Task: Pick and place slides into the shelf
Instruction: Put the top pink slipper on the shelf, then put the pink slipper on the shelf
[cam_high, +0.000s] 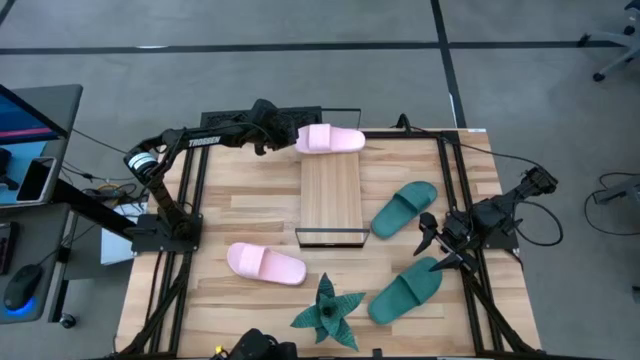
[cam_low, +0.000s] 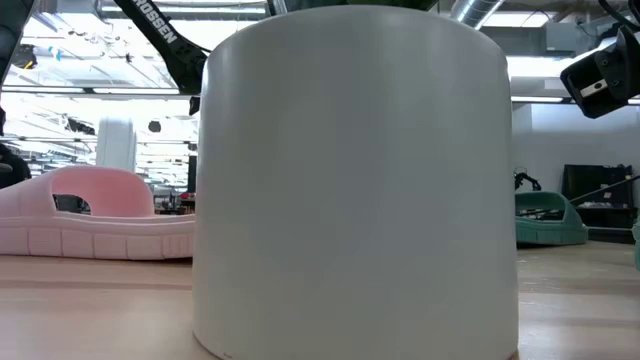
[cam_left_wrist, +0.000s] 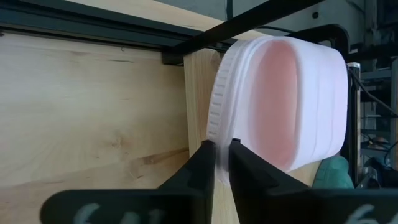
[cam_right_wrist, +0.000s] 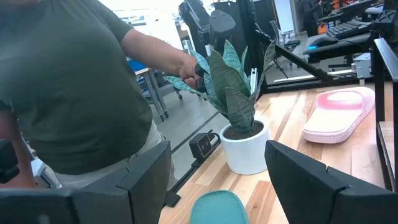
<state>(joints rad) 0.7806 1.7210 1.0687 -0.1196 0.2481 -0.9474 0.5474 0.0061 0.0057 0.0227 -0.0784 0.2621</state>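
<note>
Now my left tool (cam_left_wrist: 217, 155) pinches the edge of a pale pink slide (cam_high: 330, 139) lying across the shelf's (cam_high: 331, 195) far end; my right tool (cam_high: 432, 240) waits released, right.

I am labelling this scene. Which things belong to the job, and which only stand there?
Job: pink slide on the shelf, at the left gripper; second pink slide; two teal slides.
Only there: potted plant, person.
</note>
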